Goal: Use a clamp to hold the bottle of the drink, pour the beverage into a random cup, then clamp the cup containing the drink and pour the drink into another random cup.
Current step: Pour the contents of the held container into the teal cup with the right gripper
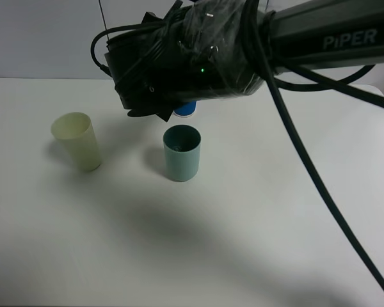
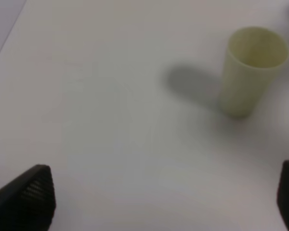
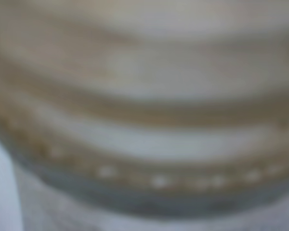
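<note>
Exterior high view: the right arm (image 1: 320, 38) reaches in from the right. Its black, plastic-wrapped wrist end (image 1: 179, 64) hangs above the white table (image 1: 256, 243) and covers most of a blue-sleeved cup (image 1: 185, 109) behind it. The teal-green tumbler (image 1: 182, 152) stands upright near the middle of the table, just in front of that cup. Whether there is liquid in its dark inside cannot be told. The pale yellow-green tumbler (image 1: 77, 141) stands upright well to its left.

The right hand is hidden in every view. It is clenched, but whether it grips anything cannot be told. Its wrist camera is filled by a blurred, ribbed, clear surface with tea-brown bands, apparently the bottle (image 3: 144, 115), very close to the lens.

The left hand (image 2: 156, 202) is released, its fingers (image 2: 26, 199) wide apart over bare table, with the pale yellow-green tumbler beyond them.
</note>
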